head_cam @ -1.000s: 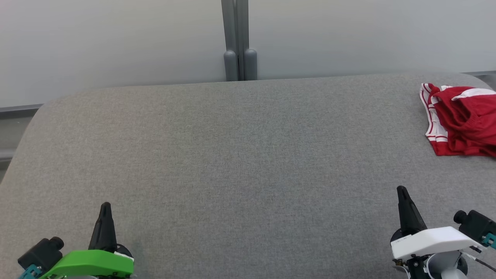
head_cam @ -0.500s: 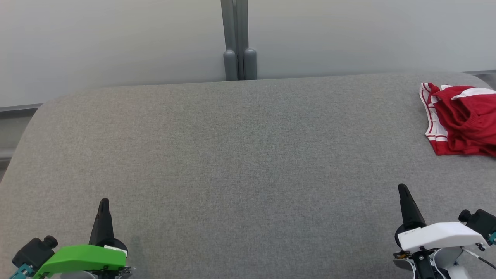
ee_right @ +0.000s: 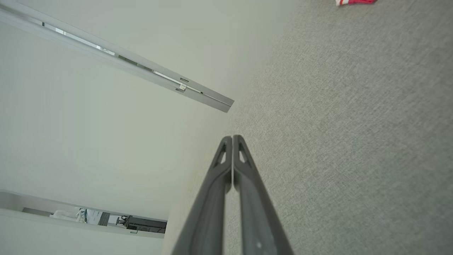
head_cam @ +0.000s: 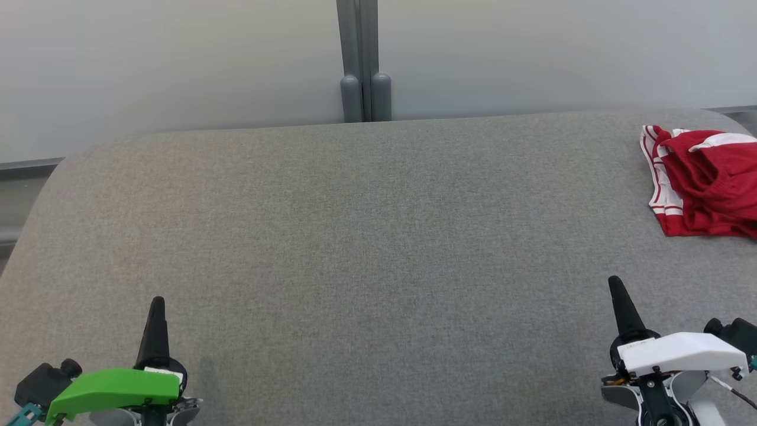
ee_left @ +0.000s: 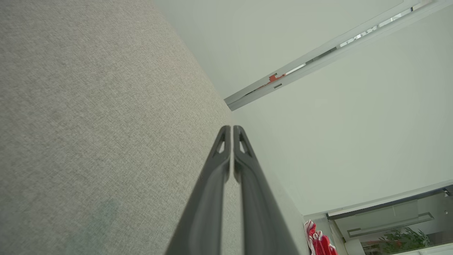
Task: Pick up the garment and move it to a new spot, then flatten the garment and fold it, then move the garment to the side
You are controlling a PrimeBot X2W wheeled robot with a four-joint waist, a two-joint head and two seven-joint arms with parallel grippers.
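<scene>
A grey table [head_cam: 378, 236] is carrying a crumpled red, white-striped garment [head_cam: 704, 183] at its far right; the left gripper [head_cam: 157, 305] and right gripper [head_cam: 615, 284] are hovering pinched together, holding nothing.

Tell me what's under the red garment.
The red garment lies crumpled on the grey fabric surface, near its far right corner. Whatever its folds cover cannot be seen.

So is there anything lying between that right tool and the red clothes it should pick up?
Nothing visible does. Bare grey fabric surface lies between the right tool and the red-and-white garment, which sits crumpled farther away, toward the robot's right.
</scene>
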